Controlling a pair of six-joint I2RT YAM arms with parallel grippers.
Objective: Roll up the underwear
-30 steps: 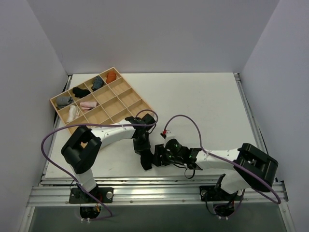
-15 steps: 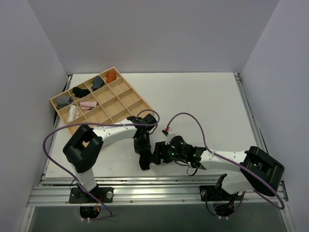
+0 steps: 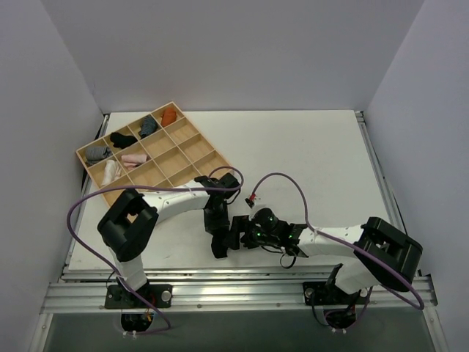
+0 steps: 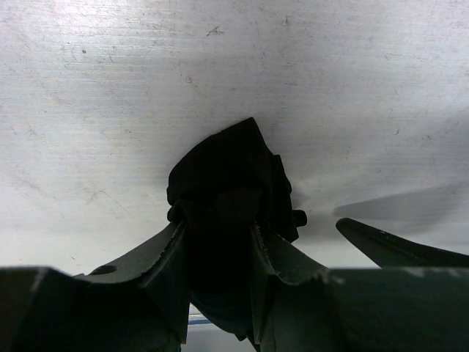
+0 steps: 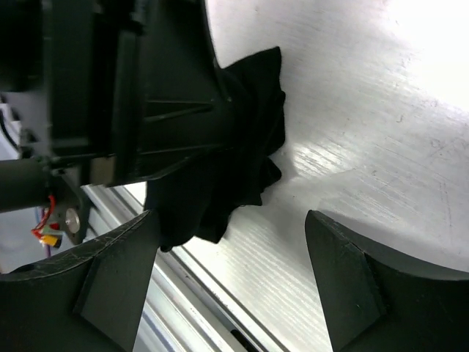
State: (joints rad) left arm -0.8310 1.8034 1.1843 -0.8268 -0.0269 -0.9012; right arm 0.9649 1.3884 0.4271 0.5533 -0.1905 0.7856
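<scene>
Near edge of the bench (image 3: 315, 154), left of centre: left fingers (image 4: 157, 268) clenched on the underwear (image 4: 227, 165), bunched into a rough wad. Right fingers (image 5: 117, 282) spread wide just beside it, holding nothing. I judge the rolling partway done, with tightening left.

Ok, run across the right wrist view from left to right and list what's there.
One dark finger of the right end effector → bunched black fabric underwear → its other finger. The left end effector overlaps the underwear, so it is left out.
</scene>
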